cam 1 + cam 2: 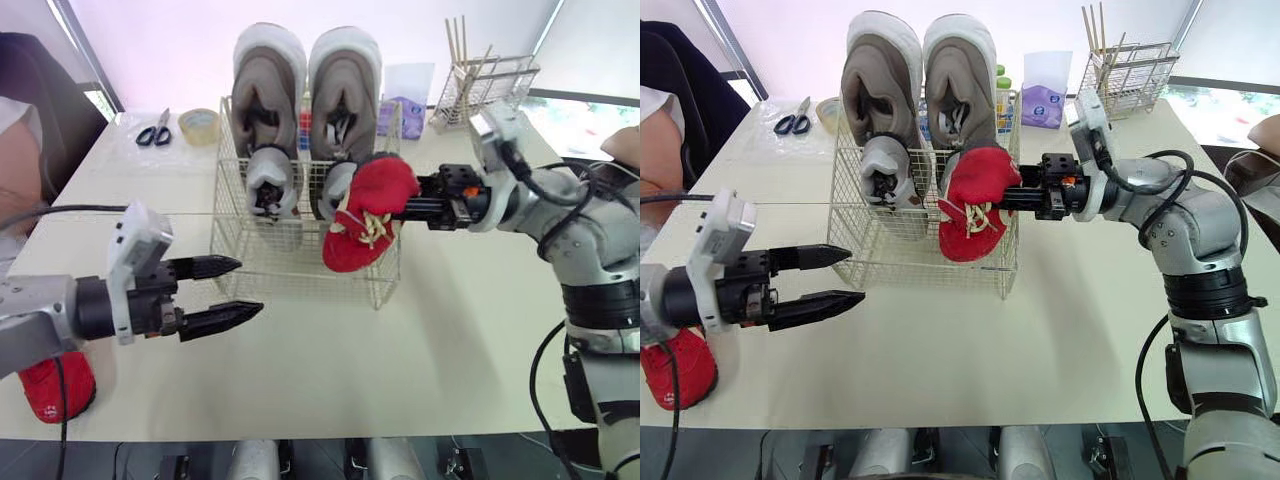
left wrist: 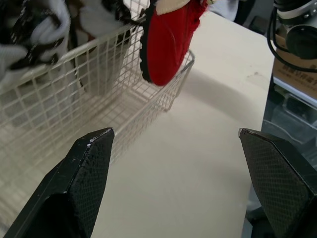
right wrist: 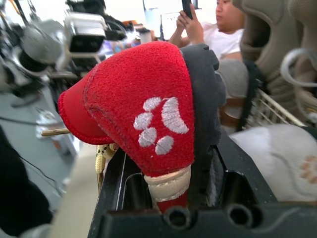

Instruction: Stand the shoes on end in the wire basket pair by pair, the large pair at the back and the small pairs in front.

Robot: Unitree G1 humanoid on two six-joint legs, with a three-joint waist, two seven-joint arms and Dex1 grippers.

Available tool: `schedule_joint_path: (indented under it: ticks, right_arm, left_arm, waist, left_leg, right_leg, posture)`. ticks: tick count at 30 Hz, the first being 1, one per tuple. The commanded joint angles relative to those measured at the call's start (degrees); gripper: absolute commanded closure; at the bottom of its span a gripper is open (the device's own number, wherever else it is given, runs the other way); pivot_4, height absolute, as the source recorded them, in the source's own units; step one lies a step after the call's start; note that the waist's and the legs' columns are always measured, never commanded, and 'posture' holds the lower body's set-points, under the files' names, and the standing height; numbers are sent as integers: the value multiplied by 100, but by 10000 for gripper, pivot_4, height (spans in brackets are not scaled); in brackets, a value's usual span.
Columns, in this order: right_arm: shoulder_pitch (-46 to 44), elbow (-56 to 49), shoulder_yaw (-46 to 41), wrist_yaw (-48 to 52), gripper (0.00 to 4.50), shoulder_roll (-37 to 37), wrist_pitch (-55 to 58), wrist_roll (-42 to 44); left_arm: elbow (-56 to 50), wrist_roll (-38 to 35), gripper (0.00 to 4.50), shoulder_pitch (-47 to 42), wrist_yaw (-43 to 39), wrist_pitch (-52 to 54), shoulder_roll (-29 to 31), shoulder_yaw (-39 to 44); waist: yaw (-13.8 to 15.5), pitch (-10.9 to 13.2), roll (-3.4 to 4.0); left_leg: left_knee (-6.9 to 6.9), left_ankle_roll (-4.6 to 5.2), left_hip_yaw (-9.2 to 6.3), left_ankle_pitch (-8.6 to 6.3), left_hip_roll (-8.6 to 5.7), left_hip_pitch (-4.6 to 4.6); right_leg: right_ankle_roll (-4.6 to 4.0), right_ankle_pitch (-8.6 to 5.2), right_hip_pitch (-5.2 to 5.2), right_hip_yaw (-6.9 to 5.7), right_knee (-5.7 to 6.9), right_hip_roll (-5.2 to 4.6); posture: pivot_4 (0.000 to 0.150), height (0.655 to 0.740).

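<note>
The left gripper point(image 1: 250, 287) hovers well above the near left of the surface point(image 1: 430, 340), its fingers point(image 2: 84, 178) spread apart with nothing between them, pointing toward the basket point(image 1: 300, 285); under that arm, at the surface's near left edge, lies a red shoe point(image 1: 58, 388). Further in, the wire basket stands mid-surface; at its front right corner the right gripper point(image 1: 420, 207) reaches in from the right, fingers closed on a second red shoe point(image 1: 368, 215), gripping it by the heel end so that it hangs toe-down, a white paw print on its upper and a pale bow on its front; whether its toe is inside the wire or just outside it I cannot tell. Inside the basket a small grey pair stands on end side by side, the left one point(image 1: 272, 180) plain to see, the right one point(image 1: 337, 190) partly hidden behind the held shoe; behind them, at the back, the large grey pair point(image 1: 268, 85) stands upright, rising well above the rim. Beyond the basket, scissors point(image 1: 154, 130) and a tape roll point(image 1: 199, 125) lie to the left, a purple tissue pack point(image 1: 405, 110) to the right, and a wire rack point(image 1: 485, 88) with sticks at the far right corner; a person point(image 3: 218, 29) sits at the left side of the surface holding up a phone.
</note>
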Motion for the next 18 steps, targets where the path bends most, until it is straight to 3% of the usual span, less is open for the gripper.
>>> schedule_joint_path:
  ticks: [1, 12, 15, 18]
  right_arm:
    - [-96, 4, -21, 281, 32285, 62, -264, -245]
    - [265, 130, 161, 599, 32285, 291, -271, -726]
    - [387, 170, 114, 562, 23365, 341, -261, -818]
    - [449, 127, 11, 477, 8976, 340, -266, -881]
  left_arm:
    - [-5, 50, 3647, 65, -93, -15, 24, 268]
    - [76, 225, 3647, -63, -29, -59, -12, 17]
    - [119, 270, 3257, -128, -27, -61, -20, -63]
    - [183, 339, 3257, -121, -89, -60, -19, -61]
  waist:
    - [-3, 0, 0]
    - [-6, 0, 0]
    - [-6, 0, 0]
    - [-7, 0, 0]
  left_leg:
    - [0, 0, 0, 0, 0, -1]
    - [1, 0, -3, 0, 0, -2]
    - [1, 0, -4, 0, 0, -2]
    - [1, 0, -3, 0, 0, -2]
  right_leg:
    - [0, 0, 0, -2, 0, 0]
    - [0, 0, 1, -6, -1, 1]
    - [0, 0, 1, -6, -1, 2]
    - [0, 1, 1, -6, -1, 2]
  posture:
    - [1500, 7357]
    - [1500, 7357]
    - [1500, 7357]
    - [1500, 7357]
